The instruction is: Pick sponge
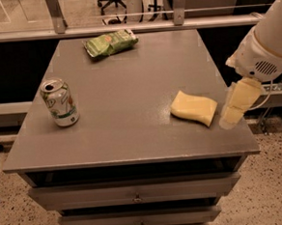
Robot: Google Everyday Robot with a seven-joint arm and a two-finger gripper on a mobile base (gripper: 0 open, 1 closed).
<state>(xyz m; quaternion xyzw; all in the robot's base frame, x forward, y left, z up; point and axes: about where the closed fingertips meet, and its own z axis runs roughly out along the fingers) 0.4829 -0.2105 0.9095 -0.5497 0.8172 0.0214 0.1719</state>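
Note:
The sponge (194,108) is a pale yellow foam block with wavy edges. It lies flat on the right side of the grey table (133,134), near the front. My gripper (230,119) hangs from the white arm at the right, just to the right of the sponge, over the table's right edge. It is apart from the sponge and holds nothing that I can see.
A soda can (59,102) stands upright at the table's left. A green snack bag (110,42) lies at the back middle. Drawers sit below the tabletop. A rail and office chairs are behind the table.

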